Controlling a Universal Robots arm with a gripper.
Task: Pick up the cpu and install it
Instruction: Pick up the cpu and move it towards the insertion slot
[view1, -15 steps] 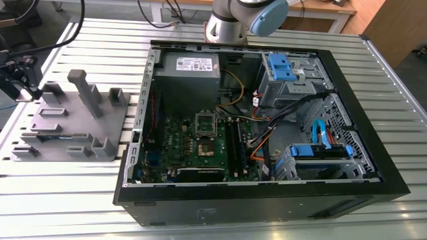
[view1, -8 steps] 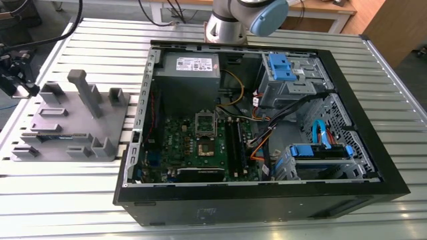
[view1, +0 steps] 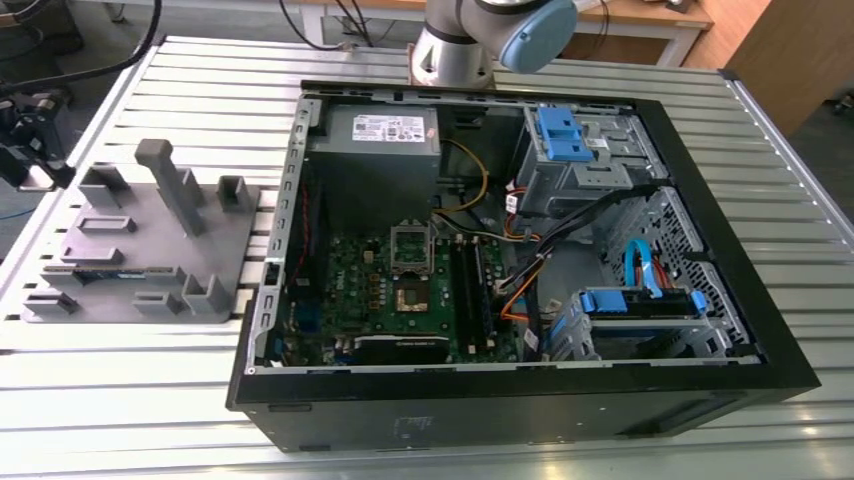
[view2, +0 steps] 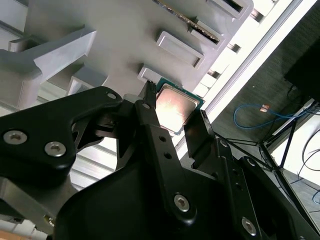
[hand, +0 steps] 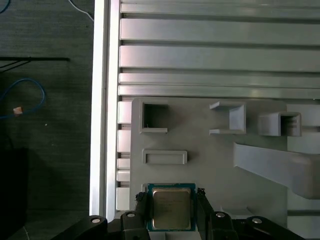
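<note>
My gripper (hand: 171, 197) is up over the grey plastic holder (hand: 215, 170), and it is gripping the cpu (hand: 171, 209). One of my fingers (hand: 142, 207) sits on each side of the chip. In both wrist views they look pressed right against its green edges. The cpu is held up in the air between my fingers. It is near the corner of the holder, next to the edge of the metal table (view1: 134, 420). The shiny silver top of the cpu faces up.

I think the cpu is very light and stiff. It will not bend or squash. Its metal top looks smooth, so it could slip if I hold it crooked. I think the underside is easy to hurt. So the best place to hold it is by two opposite edges, and that is where my fingers are.

The holder has many pockets and slots. One long slot holds a memory stick (view1: 114, 272). A tall post (view1: 167, 180) stands up from the holder.

Just beside the holder, on the exterior view's right, the black computer case (view1: 787, 370) lies open. Inside it is a green board (view1: 354, 290) with a dark square socket (view1: 407, 292). There is also a grey power box (view1: 380, 130), blue drive trays (view1: 561, 135) and black cables (view1: 587, 215).
</note>
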